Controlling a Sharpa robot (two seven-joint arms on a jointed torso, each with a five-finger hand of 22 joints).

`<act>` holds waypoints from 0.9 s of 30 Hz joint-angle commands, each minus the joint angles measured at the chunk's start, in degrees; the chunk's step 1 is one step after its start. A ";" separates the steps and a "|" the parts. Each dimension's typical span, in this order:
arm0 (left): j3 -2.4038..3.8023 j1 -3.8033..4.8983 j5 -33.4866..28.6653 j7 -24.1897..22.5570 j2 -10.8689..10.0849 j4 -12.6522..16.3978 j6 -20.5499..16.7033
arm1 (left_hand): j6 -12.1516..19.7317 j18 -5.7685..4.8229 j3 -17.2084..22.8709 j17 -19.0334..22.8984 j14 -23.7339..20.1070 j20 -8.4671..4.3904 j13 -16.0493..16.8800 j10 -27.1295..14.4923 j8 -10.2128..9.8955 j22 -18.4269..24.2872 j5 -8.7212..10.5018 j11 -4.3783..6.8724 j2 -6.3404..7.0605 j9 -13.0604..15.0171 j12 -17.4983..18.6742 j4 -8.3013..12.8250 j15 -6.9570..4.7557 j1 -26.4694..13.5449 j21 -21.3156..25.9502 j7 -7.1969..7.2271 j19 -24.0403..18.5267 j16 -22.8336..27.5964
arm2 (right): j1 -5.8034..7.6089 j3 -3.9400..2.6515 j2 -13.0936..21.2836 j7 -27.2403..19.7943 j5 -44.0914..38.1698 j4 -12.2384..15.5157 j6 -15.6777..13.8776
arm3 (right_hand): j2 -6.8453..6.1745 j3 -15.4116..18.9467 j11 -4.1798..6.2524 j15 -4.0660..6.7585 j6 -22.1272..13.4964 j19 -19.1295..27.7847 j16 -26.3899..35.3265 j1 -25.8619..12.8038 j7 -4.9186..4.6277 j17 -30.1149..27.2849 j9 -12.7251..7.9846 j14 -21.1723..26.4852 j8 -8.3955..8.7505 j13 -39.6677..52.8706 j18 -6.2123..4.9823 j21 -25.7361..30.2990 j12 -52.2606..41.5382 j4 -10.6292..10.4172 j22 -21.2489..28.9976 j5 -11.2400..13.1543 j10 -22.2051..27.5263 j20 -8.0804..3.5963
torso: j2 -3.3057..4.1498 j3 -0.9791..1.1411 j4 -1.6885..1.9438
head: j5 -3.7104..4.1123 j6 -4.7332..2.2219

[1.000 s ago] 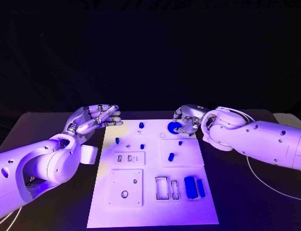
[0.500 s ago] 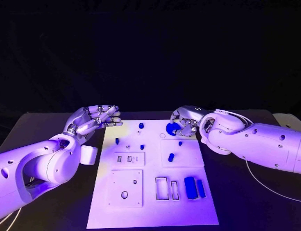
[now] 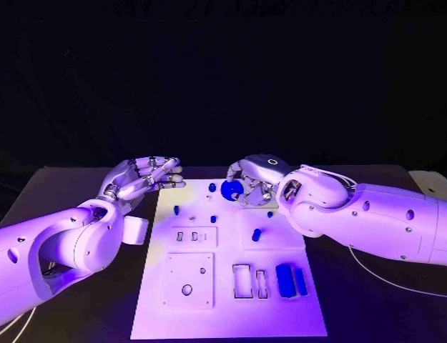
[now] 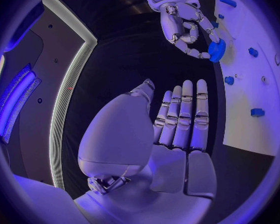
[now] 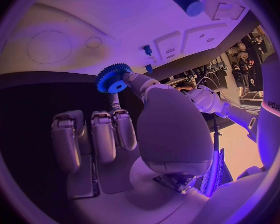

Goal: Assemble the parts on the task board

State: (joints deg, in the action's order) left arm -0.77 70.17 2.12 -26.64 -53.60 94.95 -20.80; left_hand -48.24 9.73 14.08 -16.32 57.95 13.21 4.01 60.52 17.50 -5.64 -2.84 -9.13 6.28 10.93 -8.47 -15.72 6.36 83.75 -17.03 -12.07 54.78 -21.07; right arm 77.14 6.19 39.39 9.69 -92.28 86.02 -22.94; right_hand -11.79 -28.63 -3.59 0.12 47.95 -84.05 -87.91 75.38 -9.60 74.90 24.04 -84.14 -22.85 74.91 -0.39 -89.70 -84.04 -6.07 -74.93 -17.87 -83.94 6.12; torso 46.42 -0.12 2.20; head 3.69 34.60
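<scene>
1. A black table point(image 3: 69, 193) is seen carrying the white task board point(image 3: 228, 314), which lies lengthwise between the two arms.
2. The left robot hand point(image 3: 141, 177) is held just off the board's far left corner, fingers straight and side by side, with nothing gripped.
3. The right robot hand point(image 3: 252, 180) is raised over the board's far end, and a blue gear point(image 3: 232, 189) is pinched at its fingertips.
4. Small blue parts point(image 3: 283, 278) are seen lying on the board, two near its right edge.
</scene>
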 commanded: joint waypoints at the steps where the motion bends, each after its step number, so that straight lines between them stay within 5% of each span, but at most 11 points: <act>1: 0.04 0.06 -0.09 -0.34 0.21 0.12 0.99 | 0.05 0.81 0.28 -0.07 -0.08 -0.01 -0.01 0.24 -0.31 0.06 -0.06 -0.09 0.05 0.03 0.13 -0.13 0.21 -0.14 0.09 -0.36 0.28 0.08 | -0.05 0.05 -2.04 0.75 -3.73 -0.95 -1.54 | 0.09 -0.56 0.22 0.44 1.79 -5.95 -0.37 -0.33 1.46 9.93 0.05 -4.79 0.02 9.17 0.39 -0.30 -0.22 0.01 -15.07 -0.02 -1.26 -0.38 | 0.08 -0.05 0.21 | -0.25 0.05; 11: 0.05 0.06 -0.08 -0.39 0.35 0.11 0.95 | 0.04 0.81 0.41 -0.24 -0.13 0.00 -0.01 0.30 -0.37 0.15 -0.06 -0.09 -0.02 0.05 0.30 -0.15 0.21 -0.11 0.16 -0.36 0.31 0.12 | -1.24 0.35 -8.04 0.49 -4.09 -6.13 -1.35 | 0.13 -0.75 0.22 0.46 1.77 -5.95 -0.35 -0.56 1.46 9.85 -0.04 -4.77 0.18 9.12 0.39 -0.30 -0.16 -0.01 -15.07 0.19 -1.22 -0.41 | 0.05 0.05 -0.08 | -0.79 0.15; 16: 0.05 0.06 -0.08 -0.44 0.47 0.07 0.96 | 0.04 0.81 0.43 -0.27 -0.14 0.01 -0.01 0.31 -0.38 0.17 -0.06 -0.09 -0.02 0.05 0.34 -0.15 0.21 -0.11 0.18 -0.36 0.31 0.12 | -1.90 0.49 -10.28 0.38 -4.14 -8.58 -0.78 | 0.12 -0.82 0.22 0.46 1.74 -5.95 -0.33 -0.67 1.44 9.80 -0.08 -4.76 0.25 9.10 0.39 -0.30 -0.14 -0.01 -15.07 0.29 -1.20 -0.42 | 0.10 0.02 0.12 | -0.67 0.10; 27: 0.05 0.07 -0.08 -0.47 0.57 0.00 0.95 | 0.04 0.81 0.43 -0.31 -0.16 0.01 -0.01 0.33 -0.39 0.18 -0.05 -0.10 -0.01 0.05 0.37 -0.18 0.22 -0.16 0.19 -0.37 0.32 0.14 | -3.29 0.81 -13.05 0.37 -4.11 -12.63 0.72 | -0.06 -1.13 0.13 0.42 1.56 -5.95 -0.30 -1.47 1.34 9.68 -0.34 -4.74 0.77 8.96 0.39 -0.30 0.02 -0.01 -15.07 1.18 -1.08 -0.43 | 0.05 0.10 -0.12 | -1.01 0.50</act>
State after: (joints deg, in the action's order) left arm -0.77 70.17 2.12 -26.64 -53.17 94.87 -20.78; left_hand -48.24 9.72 14.25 -16.57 57.95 13.21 4.01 60.52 17.50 -5.53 -2.84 -9.12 6.28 10.93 -8.47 -15.89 6.36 83.75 -17.03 -12.07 54.78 -21.07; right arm 74.07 6.91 26.62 9.93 -95.47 73.74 -23.72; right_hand -11.78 -29.35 -3.59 0.12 48.12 -84.03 -87.91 74.32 -9.40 74.94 23.73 -84.13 -22.02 74.90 -0.39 -89.70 -84.03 -6.16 -74.90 -16.96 -83.94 6.14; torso 46.51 -0.05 2.19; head 2.79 35.01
